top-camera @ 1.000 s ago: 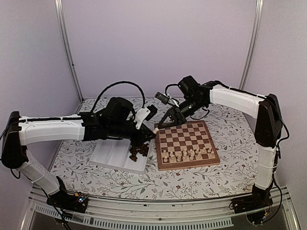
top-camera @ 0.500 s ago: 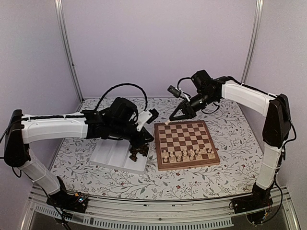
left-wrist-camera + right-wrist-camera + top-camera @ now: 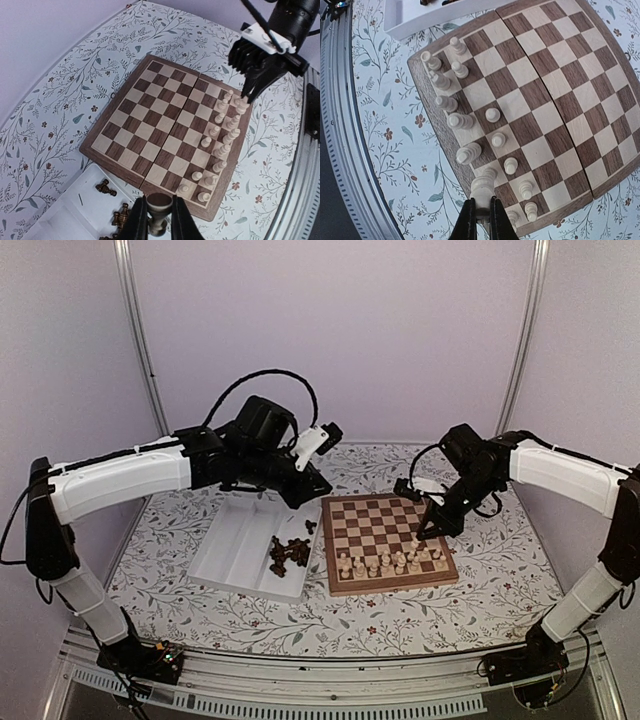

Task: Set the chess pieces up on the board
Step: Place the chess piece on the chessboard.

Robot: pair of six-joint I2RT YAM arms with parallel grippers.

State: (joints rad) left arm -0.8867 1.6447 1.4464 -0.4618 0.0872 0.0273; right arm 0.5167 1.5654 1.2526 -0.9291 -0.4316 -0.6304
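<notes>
Lab test booth, my workplace.
Plain lilac walls (image 3: 330, 330), metal posts (image 3: 140, 340), a mounting rail (image 3: 300, 675) edging my flowered tablecloth (image 3: 480, 600).

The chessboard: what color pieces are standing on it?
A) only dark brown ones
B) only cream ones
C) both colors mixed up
B: only cream pieces stand on the chessboard, lined up along one edge, while the dark brown pieces lie heaped in the white tray.

Even soft light; wrist views fisheye-warped, sharp.
</notes>
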